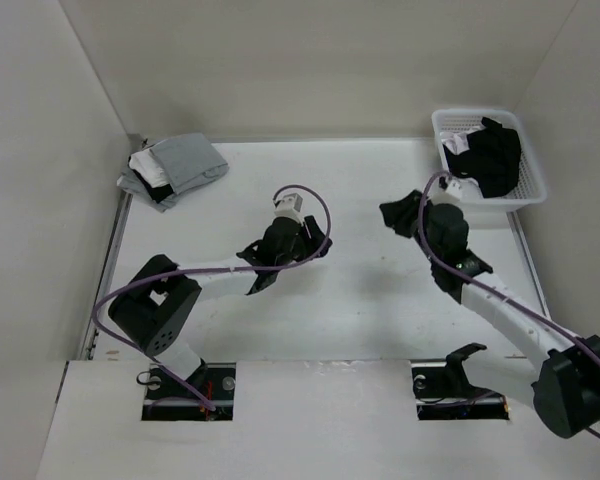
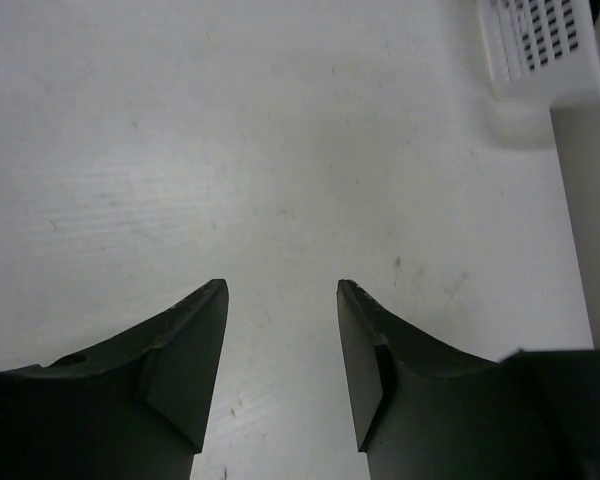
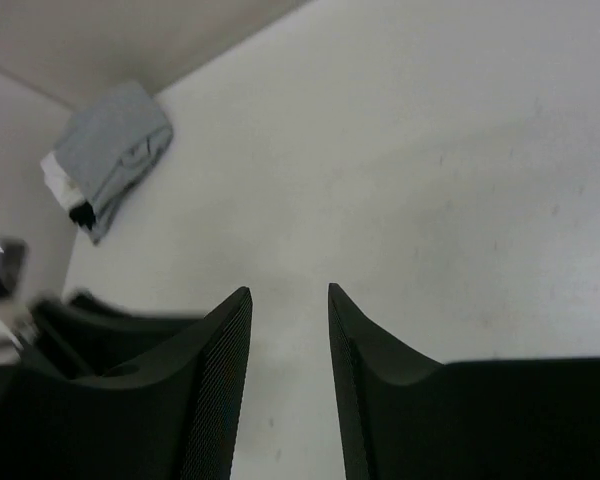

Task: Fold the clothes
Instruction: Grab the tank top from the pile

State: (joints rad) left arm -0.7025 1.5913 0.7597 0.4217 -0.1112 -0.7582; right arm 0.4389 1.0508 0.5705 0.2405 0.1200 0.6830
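The clothes, a black top [image 1: 498, 156], lie bunched in the white basket [image 1: 534, 190] at the back right, beside some white fabric. My right gripper [image 1: 393, 215] hovers just left of the basket, pointing left. In the right wrist view it [image 3: 288, 290] stands open over bare table, nothing between its ribbed fingers [image 3: 220, 380]. My left gripper [image 1: 318, 243] is at mid-table, pointing right. Its wrist view shows it [image 2: 281, 288] open over the white tabletop, holding nothing.
A folded stack of grey, white and black garments [image 1: 173, 168] lies in the back left corner, also in the right wrist view as the stack [image 3: 110, 155]. The basket's corner [image 2: 540, 45] shows far ahead of the left gripper. Walls close in three sides.
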